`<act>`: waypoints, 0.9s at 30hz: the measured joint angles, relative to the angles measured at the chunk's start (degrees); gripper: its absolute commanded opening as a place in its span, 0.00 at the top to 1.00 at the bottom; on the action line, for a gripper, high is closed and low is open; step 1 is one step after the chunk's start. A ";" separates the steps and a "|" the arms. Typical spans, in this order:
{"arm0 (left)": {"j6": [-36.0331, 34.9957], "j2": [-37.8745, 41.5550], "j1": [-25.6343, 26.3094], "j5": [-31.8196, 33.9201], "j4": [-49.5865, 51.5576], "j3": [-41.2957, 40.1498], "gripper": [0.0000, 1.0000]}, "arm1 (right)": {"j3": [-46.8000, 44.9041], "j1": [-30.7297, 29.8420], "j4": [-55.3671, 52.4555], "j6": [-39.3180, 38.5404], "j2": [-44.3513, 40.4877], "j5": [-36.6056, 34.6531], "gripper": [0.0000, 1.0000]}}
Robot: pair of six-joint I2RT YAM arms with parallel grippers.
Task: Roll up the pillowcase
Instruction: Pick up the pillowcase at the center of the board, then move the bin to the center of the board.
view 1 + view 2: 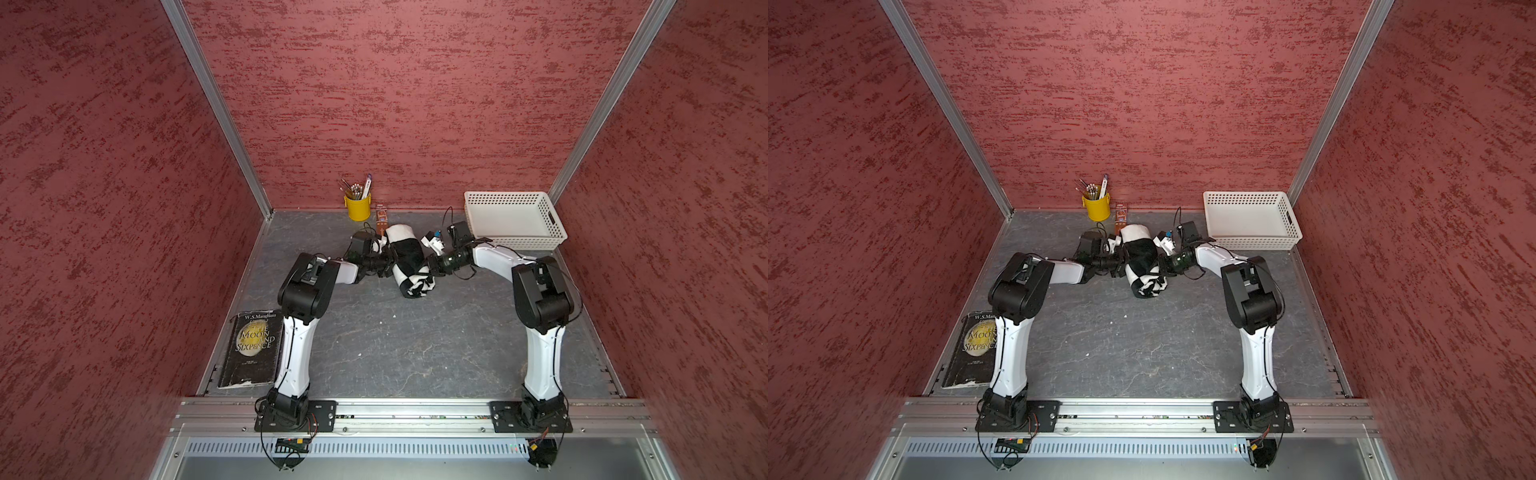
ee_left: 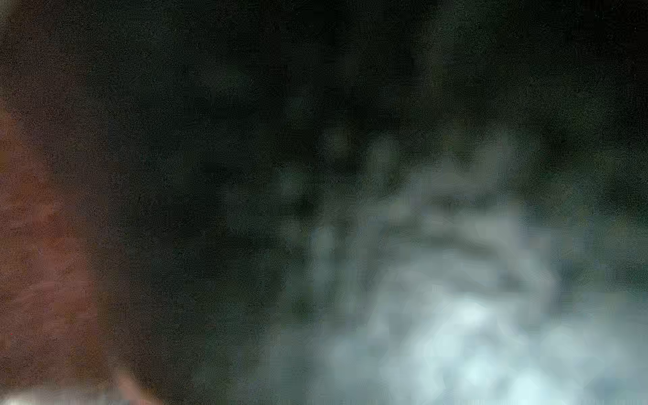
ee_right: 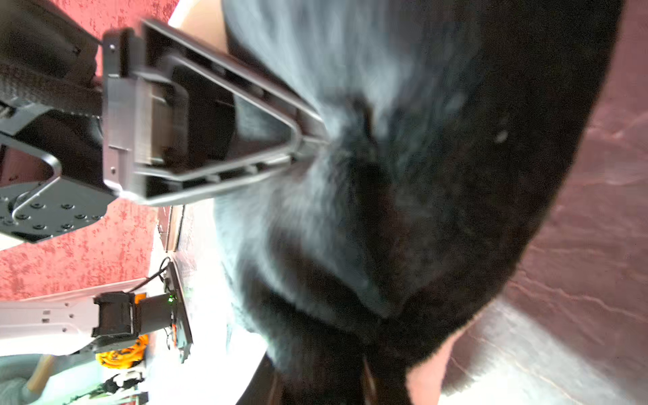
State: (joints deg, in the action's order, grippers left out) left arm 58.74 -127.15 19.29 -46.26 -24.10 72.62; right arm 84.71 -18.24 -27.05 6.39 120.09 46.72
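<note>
Pillowcase position: the pillowcase [image 1: 409, 257] lies as a thick roll at the back middle of the desk [image 1: 415, 353], between the two claws.
Long axis: it runs from the back wall toward the robot, with the near end turned a little to the robot's right. Loose checkered folds are seen at that near end.
Left claw: the left claw [image 1: 384, 266] is set against the left flank of the roll, across its axis. It cannot be told whether the jaws are apart or clamped, because the left wrist view is filled only with blurred dark and pale plush.
Right claw: the right claw [image 1: 431, 266] is set against the opposite flank. In the right wrist view the tip of one finger is sunk into the black plush. The second finger is not shown clearly, so the state cannot be told.
Nearer arm: neither. Both meet the roll at about mid-length, facing one another.
Key relation: the roll is flanked on both sides, so the coming move is judged to act across the axis, not along it.
Behind: a small brown box [image 1: 381, 218] stands just beside the far end, and a yellow cup [image 1: 357, 206] of pencils is further back.
Right side: a white basket [image 1: 515, 220] is near the right wrist.
Front left: a book [image 1: 253, 349] lies well apart.
Risk: it is judged that the loose near end may unroll if it is let go.
</note>
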 measured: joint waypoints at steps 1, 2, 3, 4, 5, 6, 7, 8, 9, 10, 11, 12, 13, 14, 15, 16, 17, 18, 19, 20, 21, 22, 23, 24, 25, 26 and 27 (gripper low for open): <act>0.26 0.00 0.00 0.02 -0.42 -0.07 0.64 | -0.02 0.00 -0.04 0.20 -0.04 -0.42 0.54; 0.28 0.00 0.00 0.02 -0.83 -0.15 0.64 | -0.09 0.00 -0.04 0.66 -0.20 -1.01 0.47; 0.44 0.00 0.00 0.02 -1.09 -0.20 0.65 | -0.37 0.00 0.13 0.72 -0.59 -1.77 0.41; 0.72 0.00 0.00 0.00 -1.44 -0.33 0.69 | -1.03 0.00 0.37 1.31 -1.40 -3.23 0.34; 1.01 0.00 -0.02 -0.02 -2.05 -0.50 0.70 | -1.84 0.00 0.50 1.75 -2.54 -4.90 0.28; 1.27 0.04 -0.02 -0.04 -2.78 -0.76 0.70 | -2.60 0.00 0.50 2.19 -3.89 -7.21 0.22; 1.70 0.09 -0.09 -0.02 -3.63 -1.14 0.71 | -3.50 -0.17 0.50 2.71 -5.60 -10.23 0.17; 2.23 0.26 -0.24 -0.02 -4.50 -1.62 0.71 | -4.39 -0.37 0.50 2.93 -7.58 -13.38 0.16; 2.69 0.52 -0.33 0.02 -5.20 -2.16 0.71 | -5.03 -0.48 0.48 3.23 -9.40 -16.65 0.13; 3.21 0.92 -0.44 0.07 -5.92 -2.82 0.72 | -5.53 -0.50 0.44 3.58 -11.58 -20.46 0.07; 3.58 1.51 -0.66 0.04 -6.49 -3.56 0.72 | -5.64 -0.48 0.42 3.91 -13.81 -25.20 0.02; 3.91 2.05 -0.90 0.02 -6.86 -4.20 0.72 | -5.53 -0.39 0.59 3.63 -15.23 -29.03 0.02; 4.31 2.84 -1.25 0.07 -7.17 -5.05 0.71 | -4.87 -0.20 0.44 3.61 -16.55 -33.44 0.02; 4.66 3.80 -1.68 0.07 -7.34 -5.92 0.71 | -3.54 0.07 0.13 3.45 -17.14 -37.68 0.01; 4.94 4.72 -2.12 0.09 -7.52 -6.67 0.72 | -1.81 0.37 -0.04 3.41 -17.09 -41.07 0.01; 5.25 5.84 -2.67 0.15 -7.80 -7.50 0.71 | 0.55 0.76 -0.59 3.34 -16.35 -44.33 0.02; 5.55 7.02 -3.21 0.20 -8.13 -8.33 0.71 | 3.45 1.27 -1.40 3.34 -15.08 -47.28 0.01; 5.81 8.24 -3.76 0.24 -8.41 -9.09 0.71 | 6.58 1.77 -2.34 3.34 -13.46 -49.66 0.01; 5.99 9.64 -4.37 0.26 -8.76 -9.99 0.72 | 9.99 2.45 -3.02 3.34 -11.28 -51.82 0.02; 6.10 11.08 -4.98 0.26 -9.11 -10.88 0.71 | 13.14 3.08 -3.65 3.30 -9.09 -53.68 0.02; 6.23 12.41 -5.53 0.26 -9.40 -11.65 0.72 | 15.72 3.65 -4.13 3.23 -6.99 -55.08 0.02; 6.40 13.97 -6.21 0.24 -9.66 -12.48 0.72 | 18.10 4.24 -4.79 3.21 -4.83 -56.26 0.01; 6.51 15.45 -6.84 0.22 -9.88 -13.31 0.71 | 20.22 4.79 -5.79 3.21 -2.69 -57.13 0.02; 6.62 16.83 -7.43 0.22 -10.05 -14.05 0.72 | 22.10 5.22 -6.82 3.23 -0.81 -57.68 0.02; 6.86 18.40 -8.13 0.20 -10.27 -14.97 0.72 | 24.22 5.66 -8.13 3.26 1.40 -57.96 0.01; 6.99 19.65 -8.72 0.15 -10.29 -15.69 0.71 | 26.01 5.97 -9.35 3.28 3.34 -58.16 0.01; 7.06 21.07 -9.40 0.11 -10.27 -16.52 0.72 | 27.65 6.19 -10.45 3.30 5.11 -58.27 0.01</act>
State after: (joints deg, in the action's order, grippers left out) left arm 65.80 -106.08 9.89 -46.15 -34.37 56.10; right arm 112.36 -12.05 -37.50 9.69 125.21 -11.55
